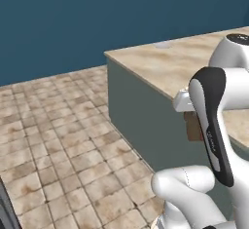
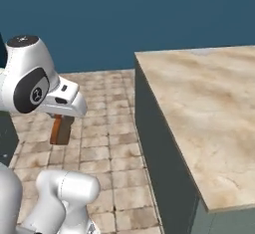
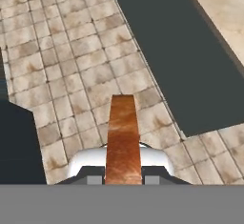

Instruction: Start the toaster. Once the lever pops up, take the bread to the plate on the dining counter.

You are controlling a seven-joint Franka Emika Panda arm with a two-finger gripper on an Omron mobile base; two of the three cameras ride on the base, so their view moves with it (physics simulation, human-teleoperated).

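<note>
My gripper [image 3: 123,178] is shut on the bread [image 3: 123,137], an orange-brown slice seen edge-on between the fingers. In the right base view the bread [image 2: 61,129] hangs below the white hand, over the tiled floor, left of the dining counter [image 2: 209,108] and apart from it. From the left base camera, the bread [image 1: 193,125] peeks out behind the arm, in front of the counter's grey-green side. The beige marble top [image 1: 160,65] has a faint pale patch at its far edge, too vague to name. The toaster is out of view.
Brown tiled floor [image 1: 63,140] spreads to the left of the counter, with a blue wall [image 1: 73,23] behind. The counter's grey-green base [image 1: 141,121] drops straight to the floor. A dark object [image 3: 14,142] stands at the left in the hand view.
</note>
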